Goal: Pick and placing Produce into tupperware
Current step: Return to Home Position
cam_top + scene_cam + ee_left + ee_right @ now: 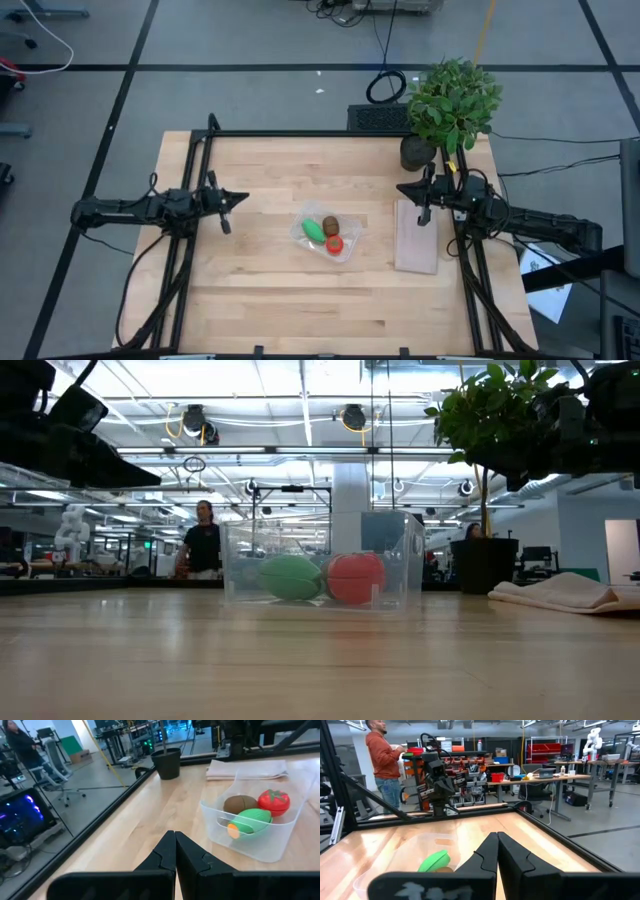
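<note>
The clear tupperware (327,239) stands near the table's middle. Inside it lie the green oblong piece (250,821), the brown kiwi-like ball (240,803) and the red tomato-like ball (273,801). My left gripper (243,199) hangs shut above the table's left part, pointing at the tupperware from some way off. My right gripper (402,187) hangs shut over the right part, above the folded cloth's far end. Neither has anything between its fingers.
A folded whitish cloth (416,236) lies right of the tupperware. A potted plant (452,100) stands at the far right corner. A black frame (300,133) runs along the far and side edges. Bare wood lies toward the near edge. People stand beyond the table.
</note>
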`<state>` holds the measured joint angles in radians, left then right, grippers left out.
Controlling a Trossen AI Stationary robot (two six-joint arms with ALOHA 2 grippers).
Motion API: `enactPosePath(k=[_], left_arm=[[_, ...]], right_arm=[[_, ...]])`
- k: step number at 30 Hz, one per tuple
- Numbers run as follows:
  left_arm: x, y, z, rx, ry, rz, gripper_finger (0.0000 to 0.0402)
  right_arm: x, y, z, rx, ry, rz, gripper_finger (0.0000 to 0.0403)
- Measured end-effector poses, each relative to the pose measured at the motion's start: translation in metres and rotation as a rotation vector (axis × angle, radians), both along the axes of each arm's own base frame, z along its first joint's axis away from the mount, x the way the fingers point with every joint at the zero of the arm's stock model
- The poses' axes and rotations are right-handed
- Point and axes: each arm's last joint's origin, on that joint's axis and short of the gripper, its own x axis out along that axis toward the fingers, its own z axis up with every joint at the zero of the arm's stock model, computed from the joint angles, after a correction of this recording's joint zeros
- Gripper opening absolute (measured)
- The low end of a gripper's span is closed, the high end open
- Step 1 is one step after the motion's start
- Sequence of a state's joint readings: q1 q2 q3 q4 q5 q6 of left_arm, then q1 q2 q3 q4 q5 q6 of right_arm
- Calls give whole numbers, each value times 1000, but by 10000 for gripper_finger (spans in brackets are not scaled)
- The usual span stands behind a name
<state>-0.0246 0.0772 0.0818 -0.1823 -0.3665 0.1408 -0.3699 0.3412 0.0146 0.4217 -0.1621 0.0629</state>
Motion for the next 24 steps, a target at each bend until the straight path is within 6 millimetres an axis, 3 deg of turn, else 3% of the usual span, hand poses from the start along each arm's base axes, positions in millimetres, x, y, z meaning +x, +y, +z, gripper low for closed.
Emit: enactPosePath(k=[24], left_arm=[[1,-1,2,-15,-22,-50,14]], right_arm=[[0,0,2,-7,-22,-5,0]])
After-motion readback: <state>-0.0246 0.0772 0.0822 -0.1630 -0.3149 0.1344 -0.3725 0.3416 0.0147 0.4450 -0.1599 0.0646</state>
